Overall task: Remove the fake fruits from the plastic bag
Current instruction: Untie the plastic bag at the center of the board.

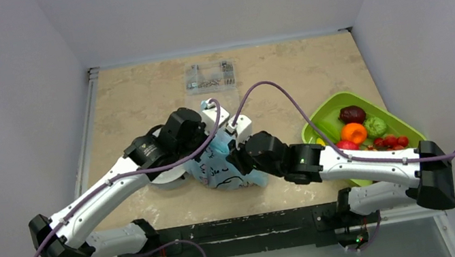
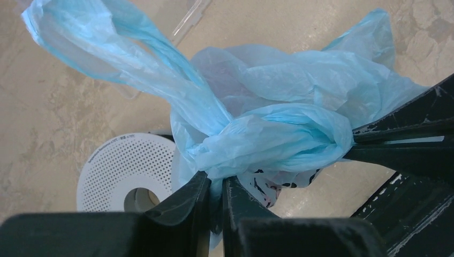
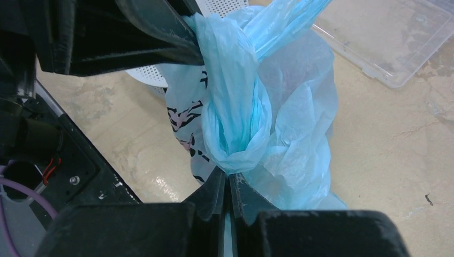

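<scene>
- Left gripper [image 2: 214,184] has its two fingers pinched together on a twisted bunch of the plastic bag [image 2: 267,139], with thin blue film squeezed into the narrow gap between them.
- Right gripper [image 3: 229,182] is clamped the same way on the knotted neck of the bag, its fingers almost touching. The left gripper's fingers bite the same twist just above it.
- Between the two grippers the bag sits bunched over the table [image 1: 139,108]. I cannot tell whether its bottom rests on the surface.
- Black and pink print shows on the bag just under the pinch. The black strokes look like lettering, but I cannot read them.
- Just beyond the left gripper's fingers, right beside the bag, lies a white perforated disc [image 2: 118,166] with a centre hole. A curved line of tiny grey writing follows its rim, too small to read.
- Well past both grippers, a clear plastic box [image 1: 209,76] lies flat on the table.
- Well off to the right gripper's right stands a lime-green tray [image 1: 319,114] holding fake fruits [image 1: 353,133]: a dark purple one, an orange one, a knobbly green one and several small red ones.
- The crumpled film hides whatever is inside the bag.
</scene>
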You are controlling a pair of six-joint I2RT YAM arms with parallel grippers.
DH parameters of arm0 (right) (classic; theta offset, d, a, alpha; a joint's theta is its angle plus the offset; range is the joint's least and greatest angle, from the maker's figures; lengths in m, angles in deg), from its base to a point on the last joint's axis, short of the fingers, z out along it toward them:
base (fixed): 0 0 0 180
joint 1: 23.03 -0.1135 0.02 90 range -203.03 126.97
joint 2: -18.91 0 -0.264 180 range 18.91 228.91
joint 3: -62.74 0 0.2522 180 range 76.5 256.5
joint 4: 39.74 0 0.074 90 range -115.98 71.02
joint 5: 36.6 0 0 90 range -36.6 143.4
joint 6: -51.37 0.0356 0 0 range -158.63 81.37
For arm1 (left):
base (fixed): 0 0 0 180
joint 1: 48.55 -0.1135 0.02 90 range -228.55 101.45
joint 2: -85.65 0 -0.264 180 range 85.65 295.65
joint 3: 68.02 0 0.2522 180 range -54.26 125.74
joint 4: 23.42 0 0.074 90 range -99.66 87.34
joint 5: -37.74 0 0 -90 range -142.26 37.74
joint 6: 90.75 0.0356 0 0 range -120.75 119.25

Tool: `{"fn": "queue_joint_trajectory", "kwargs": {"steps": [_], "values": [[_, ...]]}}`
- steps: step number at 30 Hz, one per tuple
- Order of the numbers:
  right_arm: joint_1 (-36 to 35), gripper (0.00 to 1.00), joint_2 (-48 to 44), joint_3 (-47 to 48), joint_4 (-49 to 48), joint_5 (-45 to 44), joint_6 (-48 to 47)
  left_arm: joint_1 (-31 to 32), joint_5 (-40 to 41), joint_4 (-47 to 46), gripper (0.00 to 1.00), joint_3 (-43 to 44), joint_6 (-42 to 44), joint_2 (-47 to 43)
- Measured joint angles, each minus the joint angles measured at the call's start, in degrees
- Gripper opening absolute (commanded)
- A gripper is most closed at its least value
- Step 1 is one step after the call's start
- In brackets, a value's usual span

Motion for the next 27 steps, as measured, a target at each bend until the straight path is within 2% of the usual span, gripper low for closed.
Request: {"fn": "queue_joint_trajectory", "kwargs": {"steps": [2,6,10,15,18,20,25,27], "values": [[0.0,0.0,0.0,-0.02,0.02,-0.02,0.04,0.17,1.9,-0.02,0.0,0.0,-0.02,-0.59],[0.0,0.0,-0.9,-1.36,-0.04,-0.31,1.11,0.22,7.08,-0.5,0.0,-0.09,-0.02,-3.32],[0.0,0.01,-6.27,-7.45,-0.09,-1.03,5.62,0.22,11.08,-1.36,0.0,-1.07,-0.07,-6.1],[0.02,0.17,-15.5,-16.11,-0.83,-1.79,12.7,0.72,12.57,-2.19,0.0,-2.08,-0.09,-7.08],[0.02,0.23,-16.7,-16.74,0.94,-2.01,13.88,0.72,13.0,-2.47,0.0,-2.23,-0.07,-7.08],[0.02,0.28,-15.65,-15.3,3.52,-2.99,13.31,0.72,12.87,-2.67,0.0,-2.25,-0.07,-7.08],[-0.37,0.54,-10.78,-5.99,10.16,-4.52,8.41,0.59,12.57,-2.89,0.0,-2.25,-0.04,-6.84],[-0.79,0.61,-9.68,-2.71,11.34,-5.11,6.75,0.52,12.55,-2.91,0.0,-2.25,-0.04,-6.58]]}}
